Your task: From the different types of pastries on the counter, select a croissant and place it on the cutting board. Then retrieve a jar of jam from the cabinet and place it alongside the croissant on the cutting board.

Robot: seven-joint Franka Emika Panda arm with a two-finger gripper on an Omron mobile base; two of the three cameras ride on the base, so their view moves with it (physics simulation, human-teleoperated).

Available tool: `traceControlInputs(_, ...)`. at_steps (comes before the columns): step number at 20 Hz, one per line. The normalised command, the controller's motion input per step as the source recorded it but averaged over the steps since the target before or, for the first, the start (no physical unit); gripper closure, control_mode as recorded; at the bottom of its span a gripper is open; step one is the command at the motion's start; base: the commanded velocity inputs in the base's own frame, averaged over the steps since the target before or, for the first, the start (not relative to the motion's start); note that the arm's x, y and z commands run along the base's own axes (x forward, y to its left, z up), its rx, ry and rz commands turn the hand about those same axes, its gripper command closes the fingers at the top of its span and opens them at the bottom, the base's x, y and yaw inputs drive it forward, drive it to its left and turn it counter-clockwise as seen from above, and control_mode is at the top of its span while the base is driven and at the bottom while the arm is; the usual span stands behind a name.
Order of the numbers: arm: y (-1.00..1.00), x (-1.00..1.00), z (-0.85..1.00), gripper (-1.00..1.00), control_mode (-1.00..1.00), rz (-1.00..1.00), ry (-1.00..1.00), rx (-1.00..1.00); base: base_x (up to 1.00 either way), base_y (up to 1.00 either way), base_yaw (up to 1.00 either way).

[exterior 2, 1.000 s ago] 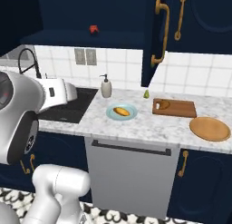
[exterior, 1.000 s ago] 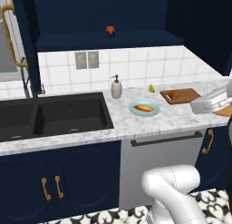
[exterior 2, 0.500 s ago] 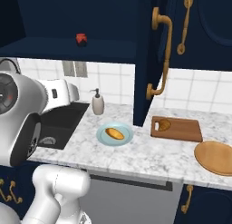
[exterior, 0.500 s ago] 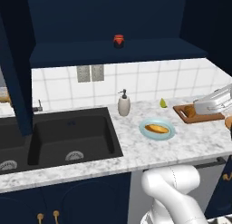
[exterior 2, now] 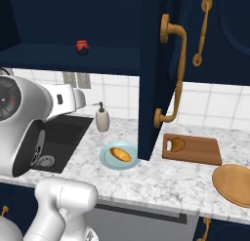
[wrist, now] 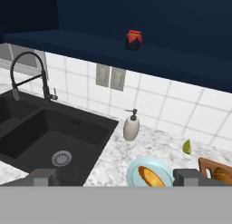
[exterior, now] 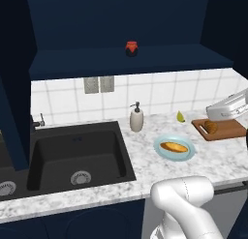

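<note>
One jar (exterior: 131,48) stands upright on the open cabinet's shelf (exterior: 145,59), red lid up, well above the worktop (exterior: 145,160) and apart from everything on it. The right base view (exterior 2: 82,47) and the hand view (wrist: 133,40) both show it in the same spot, alone on the shelf.

The croissant (exterior: 210,126) lies on the board (exterior: 227,129), at the end nearest the plate; in the right base view it sits just beside the handle slot (exterior 2: 177,144). It is too small and rounded to give a clear long axis. The board's long side runs along the tiled wall. The hand view cuts board (wrist: 206,165) and croissant (wrist: 223,174) off at the right edge.

The bun (exterior: 174,147) lies on a pale blue plate (exterior: 186,155), its long axis running roughly left to right in the left base view.

The end effector (wrist: 113,177) is released, its fingertips (wrist: 43,177) standing wide apart at the bottom of the hand view with nothing between them. The hand faces the sink, soap bottle (wrist: 131,128) and shelf.

The open cabinet door (exterior 2: 156,74) shows in the right base view and hides part of the plate's edge there. That view also shows a round wooden plate (exterior 2: 235,184), cut by the right edge. The hand view shows the tap (wrist: 27,73). A small yellow-green thing (exterior: 180,117) by the wall is hard to identify.
</note>
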Motion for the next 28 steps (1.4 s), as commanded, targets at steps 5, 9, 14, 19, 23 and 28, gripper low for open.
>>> traceControlInputs(5,0.00,0.00,0.00,-1.00,1.00,0.00,0.00,0.00,0.32,0.02,0.00)
traceControlInputs(9,0.00,0.00,0.00,-1.00,1.00,0.00,0.00,0.00,0.00,0.00,0.00)
traceControlInputs(14,0.00,0.00,0.00,-1.00,-1.00,0.00,0.00,0.00,0.00,0.00,0.00)
traceControlInputs(19,0.00,0.00,0.00,-1.00,-1.00,0.00,0.00,0.00,0.00,0.00,0.00)
traceControlInputs(23,0.18,0.14,-0.13,-1.00,-1.00,-0.03,0.00,-0.02,0.00,0.00,0.00)
traceControlInputs(28,0.26,0.83,-0.37,-1.00,-1.00,-0.09,-0.27,0.00,0.00,0.00,0.00)
